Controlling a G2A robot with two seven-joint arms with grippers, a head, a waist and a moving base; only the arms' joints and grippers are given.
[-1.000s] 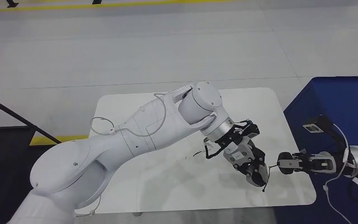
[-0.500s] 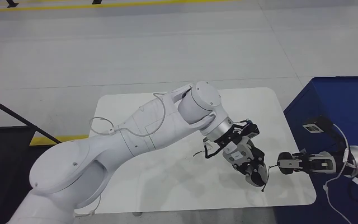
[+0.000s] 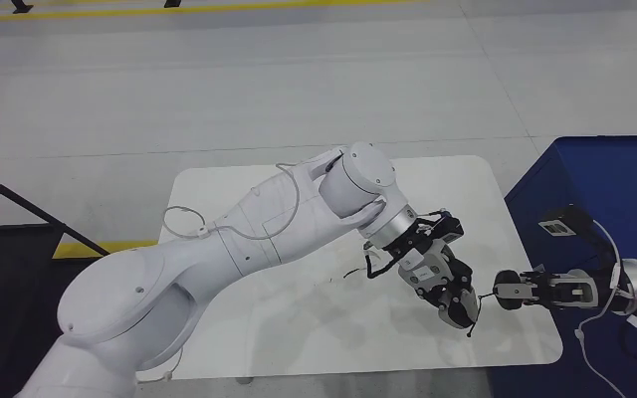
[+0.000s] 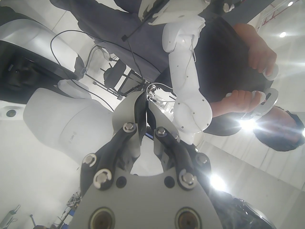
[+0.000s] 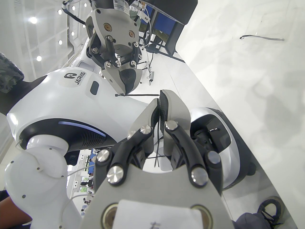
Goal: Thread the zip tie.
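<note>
Nearest, the right gripper (image 5: 159, 97) was seen pinched on the zip tie (image 5: 143, 95), a thin black strap running with a sharp bend above the table (image 5: 238, 84) to the left gripper (image 5: 124, 91), likewise clamped on it; pickup was judged done, the threading through its small head unconfirmed.

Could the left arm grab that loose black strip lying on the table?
Probably not yet: the left pincer is shut on the zip tie, though the table around the strip looks free.

Pale grey floor (image 3: 299, 90) with yellow line (image 3: 199, 8) far off. White worktop (image 3: 468, 199), blue cabinet (image 3: 587, 179) beside. Bright ceiling lights (image 5: 33, 20) overhead.
</note>
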